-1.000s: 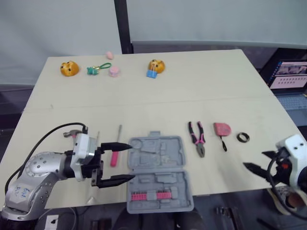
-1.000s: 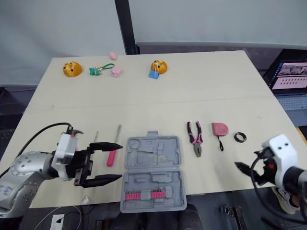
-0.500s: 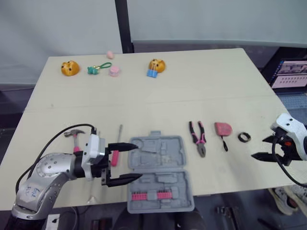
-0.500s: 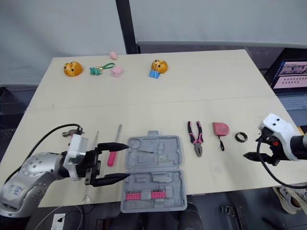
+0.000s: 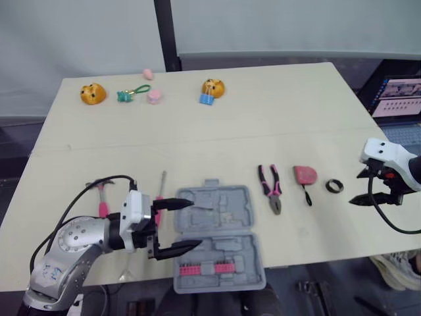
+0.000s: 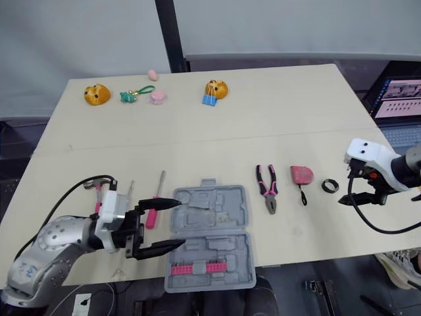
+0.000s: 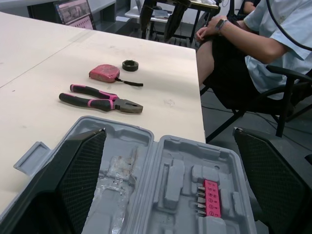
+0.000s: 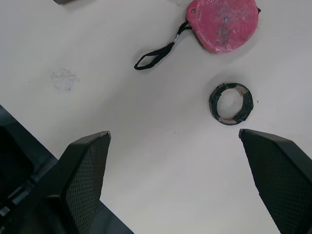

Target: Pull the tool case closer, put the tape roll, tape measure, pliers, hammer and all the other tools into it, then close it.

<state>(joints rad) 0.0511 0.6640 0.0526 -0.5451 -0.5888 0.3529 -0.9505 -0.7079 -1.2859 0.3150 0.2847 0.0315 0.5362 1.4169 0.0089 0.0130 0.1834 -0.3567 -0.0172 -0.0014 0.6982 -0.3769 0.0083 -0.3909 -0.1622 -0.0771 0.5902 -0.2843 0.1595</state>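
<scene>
The grey tool case (image 5: 216, 234) lies open near the table's front edge, with pink bits (image 5: 201, 269) in its near half. My left gripper (image 5: 195, 223) is open, its fingers reaching over the case's left edge. Left of the case lie a pink-handled screwdriver (image 5: 158, 197) and the hammer (image 5: 100, 195). The pliers (image 5: 270, 189), the red tape measure (image 5: 304, 174) and the black tape roll (image 5: 334, 186) lie in a row to its right. My right gripper (image 5: 360, 189) is open, just right of the tape roll (image 8: 231, 104).
Small toys line the far edge: an orange plush (image 5: 93, 93), a green keychain (image 5: 133, 93), a pink piece (image 5: 155, 97) and an orange plush with a blue tag (image 5: 211, 90). A laptop (image 5: 398, 105) sits off the table's right. A person sits in a chair (image 7: 243, 44).
My left gripper has moved right until its fingers reach the case's left edge. My right gripper has come up from the front right corner to beside the tape roll.
</scene>
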